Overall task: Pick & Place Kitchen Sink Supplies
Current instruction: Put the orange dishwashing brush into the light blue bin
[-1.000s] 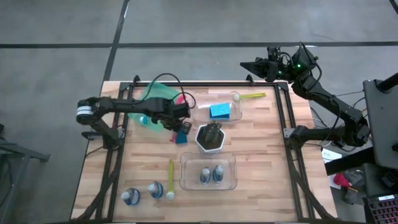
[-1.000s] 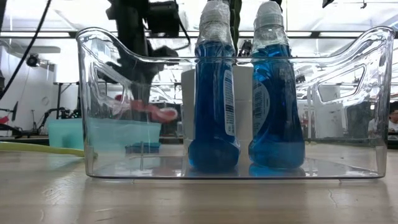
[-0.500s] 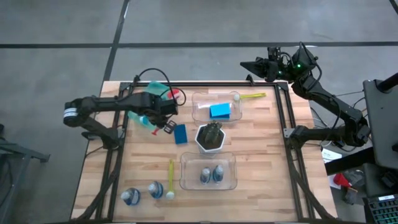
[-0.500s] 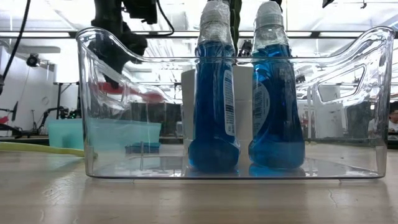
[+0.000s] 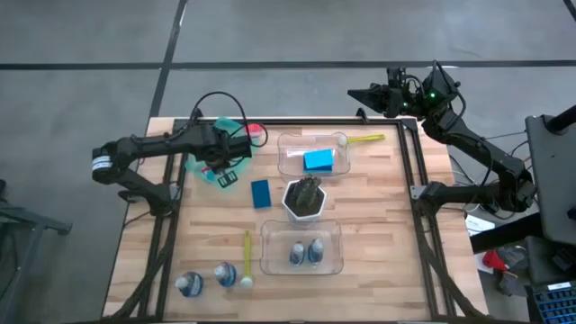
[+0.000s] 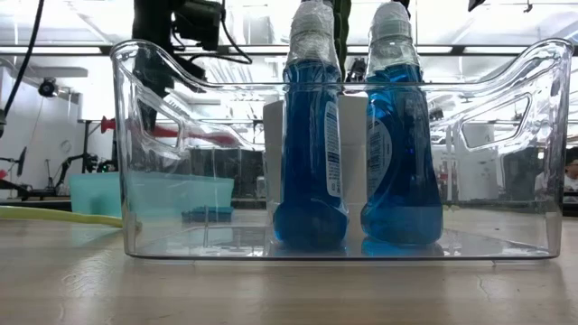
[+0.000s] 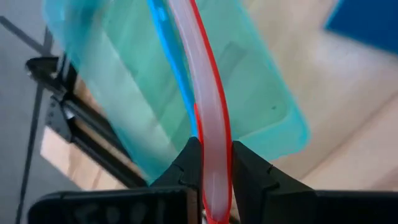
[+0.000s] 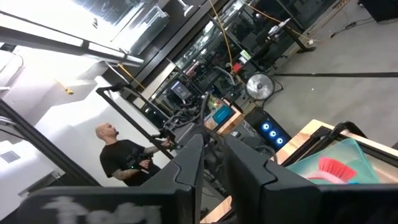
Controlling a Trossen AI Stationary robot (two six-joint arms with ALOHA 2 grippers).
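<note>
Pink brush point(image 7: 208, 134) gripped by left pincer point(image 7: 211, 163) above green tray point(image 7: 249, 87) (blue sponge point(image 5: 261, 193) nearby).

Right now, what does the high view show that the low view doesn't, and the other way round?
Only the high view shows the two loose bottles near the table's front edge, the sponge in the far bin, the green brush, and the right end effector off the table's far edge. Only the low view shows the room behind the table. Both show the near bin with two bottles, the loose sponge, the yellow brush, and the left end effector holding a pink brush over the green tray.
</note>
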